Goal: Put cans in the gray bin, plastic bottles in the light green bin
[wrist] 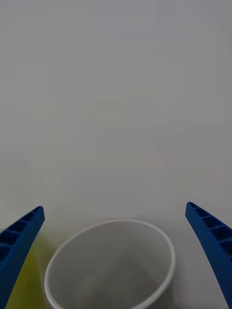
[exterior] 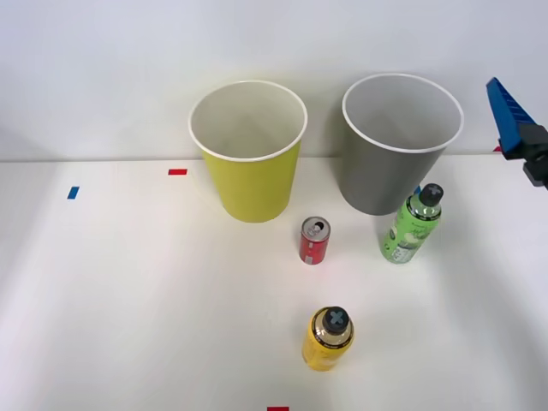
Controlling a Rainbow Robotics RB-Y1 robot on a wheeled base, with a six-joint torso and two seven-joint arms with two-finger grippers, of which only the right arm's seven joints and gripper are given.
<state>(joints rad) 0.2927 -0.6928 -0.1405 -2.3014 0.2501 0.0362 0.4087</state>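
Observation:
A red can (exterior: pixel 314 241) with a silver top stands upright on the white table between the two bins. The gray bin (exterior: pixel 398 145) is at the back right, the light green bin (exterior: pixel 248 154) at the back left. A green plastic bottle (exterior: pixel 413 224) with a dark cap stands just in front of the gray bin. Nearer the front edge stands a yellow plastic bottle (exterior: pixel 329 338). My right gripper (exterior: pixel 514 124) hangs at the far right, above and beside the gray bin. In the wrist view my right gripper (wrist: pixel 114 207) is open and holds nothing, with the gray bin's rim (wrist: pixel 112 222) below it.
A sliver of the light green bin (wrist: pixel 26 285) sits beside one fingertip. Small tape marks lie on the table: red (exterior: pixel 177 171), blue (exterior: pixel 73 193), and red (exterior: pixel 277 408) at the front edge. A plain white wall rises behind the bins.

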